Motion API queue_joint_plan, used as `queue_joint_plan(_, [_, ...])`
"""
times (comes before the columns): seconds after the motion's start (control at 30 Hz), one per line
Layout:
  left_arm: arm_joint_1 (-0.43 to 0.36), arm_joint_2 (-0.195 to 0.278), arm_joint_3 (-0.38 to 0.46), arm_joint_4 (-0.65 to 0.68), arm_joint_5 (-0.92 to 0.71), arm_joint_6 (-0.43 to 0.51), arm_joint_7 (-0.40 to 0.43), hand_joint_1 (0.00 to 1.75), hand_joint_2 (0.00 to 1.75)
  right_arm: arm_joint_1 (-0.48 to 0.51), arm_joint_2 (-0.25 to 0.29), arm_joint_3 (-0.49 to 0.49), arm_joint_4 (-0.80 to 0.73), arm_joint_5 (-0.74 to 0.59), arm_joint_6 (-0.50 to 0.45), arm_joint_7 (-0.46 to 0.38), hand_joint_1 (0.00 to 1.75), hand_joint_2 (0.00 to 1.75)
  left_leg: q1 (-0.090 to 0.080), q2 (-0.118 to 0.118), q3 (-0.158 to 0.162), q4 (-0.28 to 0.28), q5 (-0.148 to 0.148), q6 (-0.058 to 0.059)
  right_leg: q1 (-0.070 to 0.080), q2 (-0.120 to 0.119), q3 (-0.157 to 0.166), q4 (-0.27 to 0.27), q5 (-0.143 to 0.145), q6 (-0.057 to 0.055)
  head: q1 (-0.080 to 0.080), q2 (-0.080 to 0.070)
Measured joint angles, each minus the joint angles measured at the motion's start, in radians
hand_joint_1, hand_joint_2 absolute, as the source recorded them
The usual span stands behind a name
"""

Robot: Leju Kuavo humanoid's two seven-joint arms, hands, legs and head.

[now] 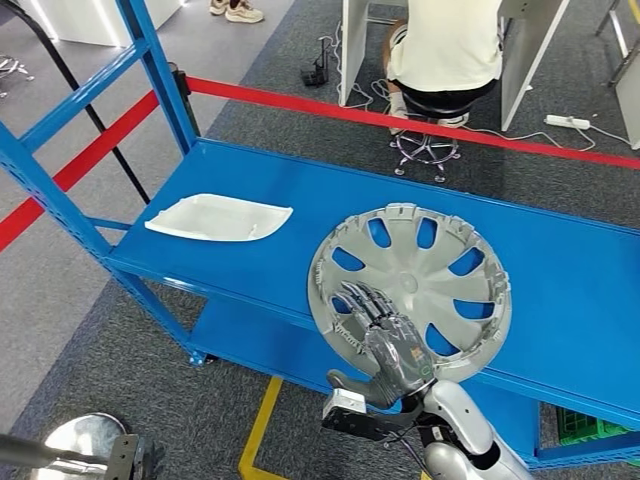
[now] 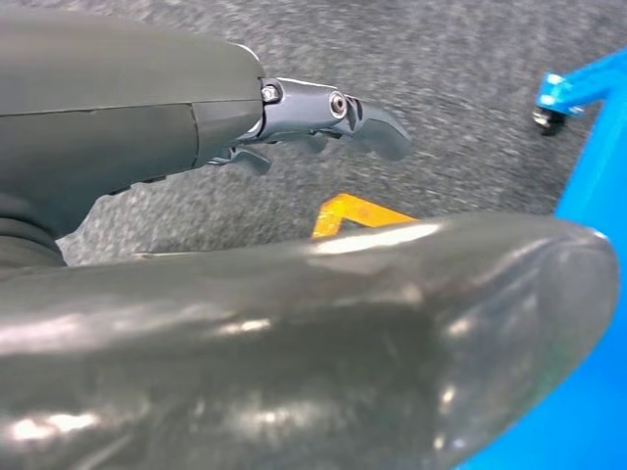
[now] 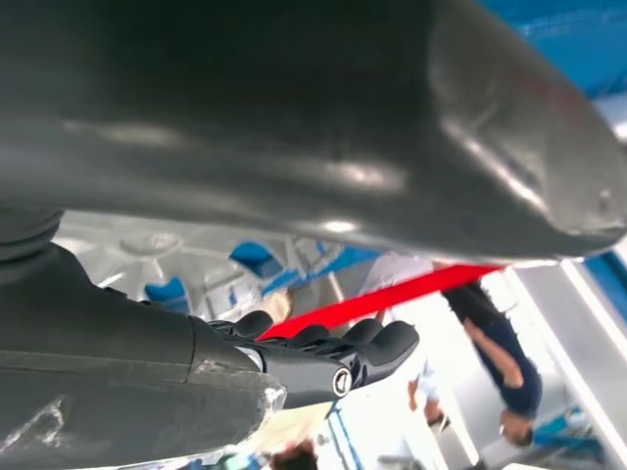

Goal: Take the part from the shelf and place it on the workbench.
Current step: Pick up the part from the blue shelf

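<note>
Two parts, a hubcap (image 1: 423, 280) under the right hand's (image 1: 385, 340) spread fingers and a white panel (image 1: 219, 217), lie on the shelf (image 1: 573, 270).

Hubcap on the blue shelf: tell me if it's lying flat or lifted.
Lying flat. The hubcap rests on the blue shelf, near its front edge, with the right hand over its near rim.

The right hand (image 1: 381, 335) is covering the near rim of the silver hubcap (image 1: 423, 275), hiding any grip. A seated person (image 1: 445, 45) is being cropped at the top edge, and the left hand (image 2: 325, 113) is showing blurred.
</note>
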Motion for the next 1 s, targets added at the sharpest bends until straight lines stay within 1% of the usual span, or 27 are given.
queue_joint_plan(0.03, [0.002,0.002,-0.003,-0.002,0.002,0.0,0.0,0.0,0.0,0.001,-0.001,-0.001,-0.006,-0.002,-0.006,-0.002,0.0,0.0,0.005,-0.016,0.011,-0.062,0.053,-0.003,-0.003,0.01,0.004,0.001,-0.003,0.006,-0.001,0.0])
queue_joint_plan(0.07, [0.003,0.002,-0.005,-0.003,0.003,0.001,0.002,0.0,0.0,0.001,-0.002,-0.003,-0.012,-0.004,-0.013,-0.004,0.0,0.0,0.009,-0.032,0.02,-0.11,0.083,-0.002,-0.005,0.02,0.004,0.002,-0.004,0.014,-0.002,0.0])
queue_joint_plan(0.1, [0.006,0.003,-0.008,-0.005,0.005,0.001,0.003,0.0,0.0,0.002,-0.003,-0.005,-0.018,-0.007,-0.019,-0.005,0.0,0.0,0.01,-0.046,0.026,-0.141,0.1,0.002,-0.006,0.029,0.002,0.001,-0.005,0.022,-0.002,0.0])
queue_joint_plan(0.13, [0.009,0.003,-0.011,-0.007,0.006,0.001,0.005,0.0,0.0,0.005,-0.004,-0.007,-0.023,-0.008,-0.024,-0.007,0.0,0.0,0.01,-0.052,0.027,-0.153,0.102,0.009,-0.006,0.038,0.001,-0.002,-0.004,0.031,-0.003,0.0])
queue_joint_plan(0.17, [0.011,0.003,-0.013,-0.009,0.007,0.001,0.006,0.0,0.0,0.009,-0.006,-0.009,-0.027,-0.009,-0.026,-0.007,0.0,0.0,0.009,-0.047,0.029,-0.154,0.104,0.019,-0.007,0.047,0.0,-0.007,-0.001,0.04,-0.002,0.0])
queue_joint_plan(0.2, [0.012,0.004,-0.016,-0.012,0.008,0.001,0.006,0.0,0.0,0.013,-0.009,-0.01,-0.031,-0.01,-0.027,-0.008,0.0,0.0,0.01,-0.038,0.031,-0.156,0.114,0.028,-0.007,0.046,-0.002,-0.009,-0.002,0.046,-0.002,0.0])
queue_joint_plan(0.23, [0.013,0.004,-0.019,-0.016,0.008,0.001,0.006,0.0,0.0,0.015,-0.011,-0.012,-0.035,-0.01,-0.027,-0.009,0.0,0.0,0.01,-0.029,0.034,-0.158,0.118,0.036,-0.006,0.031,-0.007,-0.001,-0.008,0.051,0.001,0.0])
queue_joint_plan(0.27, [0.012,0.005,-0.021,-0.018,0.009,0.001,0.006,0.0,0.0,0.016,-0.013,-0.012,-0.038,-0.01,-0.027,-0.009,0.0,0.0,0.011,-0.02,0.036,-0.16,0.12,0.043,-0.003,0.01,-0.02,0.026,-0.026,0.054,0.004,0.0])
queue_joint_plan(0.33, [0.013,0.006,-0.023,-0.022,0.009,0.001,0.006,0.0,0.0,0.015,-0.015,-0.014,-0.043,-0.01,-0.028,-0.01,0.0,0.0,0.006,-0.002,0.039,-0.161,0.119,0.053,0.001,-0.037,-0.072,0.143,-0.089,0.057,0.009,0.0])
queue_joint_plan(0.37, [0.015,0.006,-0.023,-0.023,0.009,0.001,0.006,0.0,0.0,0.015,-0.016,-0.015,-0.044,-0.01,-0.028,-0.01,0.0,0.0,0.003,0.009,0.04,-0.161,0.117,0.056,0.001,-0.045,-0.104,0.213,-0.119,0.058,0.01,0.0])
queue_joint_plan(0.4, [0.016,0.007,-0.024,-0.023,0.009,0.001,0.006,0.0,0.0,0.016,-0.017,-0.015,-0.044,-0.01,-0.028,-0.01,0.0,0.0,0.0,0.019,0.041,-0.161,0.115,0.058,0.001,-0.048,-0.125,0.263,-0.136,0.057,0.009,0.0])
queue_joint_plan(0.43, [0.016,0.007,-0.024,-0.023,0.009,0.001,0.006,0.0,0.0,0.018,-0.018,-0.016,-0.044,-0.01,-0.028,-0.01,0.0,0.0,-0.002,0.029,0.043,-0.161,0.113,0.059,0.003,-0.049,-0.128,0.277,-0.134,0.055,0.01,0.0])
queue_joint_plan(0.47, [0.016,0.007,-0.025,-0.023,0.009,0.001,0.006,0.0,0.0,0.018,-0.019,-0.017,-0.045,-0.01,-0.028,-0.01,0.0,0.0,-0.003,0.039,0.046,-0.161,0.111,0.06,0.004,-0.052,-0.11,0.249,-0.114,0.053,0.009,0.0])
queue_joint_plan(0.5, [0.016,0.007,-0.026,-0.023,0.009,0.001,0.006,0.0,0.0,0.019,-0.019,-0.018,-0.045,-0.01,-0.029,-0.01,0.0,0.0,-0.004,0.048,0.051,-0.161,0.107,0.059,0.007,-0.06,-0.072,0.186,-0.084,0.049,0.009,0.0])
queue_joint_plan(0.57, [0.016,0.007,-0.027,-0.023,0.01,0.001,0.006,0.0,0.0,0.018,-0.021,-0.018,-0.05,-0.008,-0.035,-0.011,0.0,0.0,-0.009,0.063,0.061,-0.16,0.099,0.052,0.017,-0.099,0.008,0.052,-0.045,0.037,0.009,0.0])
queue_joint_plan(0.6, [0.016,0.007,-0.028,-0.024,0.01,0.001,0.006,0.0,0.0,0.018,-0.022,-0.018,-0.055,-0.006,-0.04,-0.013,0.0,0.0,-0.011,0.07,0.065,-0.159,0.095,0.048,0.021,-0.111,0.031,0.015,-0.039,0.031,0.008,0.0])
queue_joint_plan(0.63, [0.017,0.007,-0.029,-0.025,0.011,0.001,0.006,0.0,0.0,0.02,-0.024,-0.018,-0.061,-0.005,-0.047,-0.016,0.0,0.0,-0.013,0.077,0.067,-0.16,0.094,0.044,0.024,-0.116,0.038,0.001,-0.042,0.026,0.008,0.0])
queue_joint_plan(0.7, [0.018,0.007,-0.03,-0.029,0.013,0.002,0.008,0.0,0.0,0.03,-0.033,-0.018,-0.077,-0.001,-0.061,-0.021,0.0,0.0,-0.013,0.089,0.071,-0.164,0.09,0.034,0.023,-0.094,0.037,-0.003,-0.038,0.016,0.008,0.0])
queue_joint_plan(0.73, [0.019,0.008,-0.03,-0.031,0.015,0.002,0.009,0.0,0.0,0.036,-0.04,-0.018,-0.087,0.0,-0.067,-0.023,0.0,0.0,-0.012,0.083,0.072,-0.16,0.083,0.028,0.02,-0.086,0.038,-0.007,-0.036,0.012,0.007,0.0])
queue_joint_plan(0.77, [0.019,0.008,-0.03,-0.033,0.018,0.003,0.01,0.0,0.0,0.041,-0.046,-0.018,-0.098,0.001,-0.071,-0.025,0.0,0.0,-0.011,0.069,0.064,-0.139,0.066,0.023,0.017,-0.078,0.04,-0.011,-0.034,0.006,0.006,0.0])
queue_joint_plan(0.8, [0.02,0.008,-0.03,-0.035,0.02,0.004,0.011,0.0,0.0,0.046,-0.052,-0.018,-0.106,0.001,-0.074,-0.025,0.0,0.44,-0.01,0.05,0.047,-0.099,0.041,0.018,0.013,-0.072,0.042,-0.014,-0.033,0.002,0.005,0.0])
queue_joint_plan(0.83, [0.022,0.009,-0.031,-0.036,0.022,0.005,0.013,0.0,0.0,0.05,-0.059,-0.018,-0.113,0.0,-0.076,-0.025,0.0,0.87,-0.009,0.031,0.018,-0.037,0.009,0.015,0.011,-0.066,0.043,-0.015,-0.033,0.0,0.004,0.0])
queue_joint_plan(0.87, [0.024,0.009,-0.031,-0.036,0.024,0.005,0.014,0.0,0.0,0.055,-0.064,-0.018,-0.117,-0.001,-0.076,-0.023,0.0,1.31,-0.008,0.021,-0.017,0.03,-0.021,0.013,0.011,-0.06,0.042,-0.015,-0.033,-0.002,0.004,0.0])
queue_joint_plan(0.9, [0.027,0.009,-0.032,-0.037,0.027,0.006,0.016,0.0,0.0,0.062,-0.069,-0.018,-0.118,0.0,-0.077,-0.019,0.0,1.75,-0.007,0.017,-0.047,0.084,-0.037,0.012,0.01,-0.053,0.043,-0.015,-0.033,-0.003,0.004,0.0])
queue_joint_plan(0.93, [0.029,0.01,-0.034,-0.037,0.031,0.007,0.018,0.0,0.0,0.07,-0.074,-0.018,-0.118,0.004,-0.08,-0.012,0.0,1.75,-0.006,0.015,-0.066,0.112,-0.036,0.011,0.01,-0.047,0.043,-0.014,-0.034,-0.003,0.004,0.0])
queue_joint_plan(0.97, [0.031,0.011,-0.036,-0.038,0.035,0.008,0.019,0.0,0.0,0.077,-0.078,-0.017,-0.117,0.013,-0.088,-0.003,0.0,1.75,-0.005,0.014,-0.065,0.097,-0.012,0.012,0.01,-0.041,0.044,-0.014,-0.034,-0.002,0.004,0.0])
queue_joint_plan(1.0, [0.033,0.013,-0.039,-0.039,0.04,0.01,0.021,0.0,0.0,0.083,-0.08,-0.017,-0.115,0.031,-0.102,0.011,0.0,1.75,-0.004,0.014,-0.047,0.05,0.026,0.012,0.009,-0.036,0.045,-0.014,-0.034,0.0,0.004,0.0])
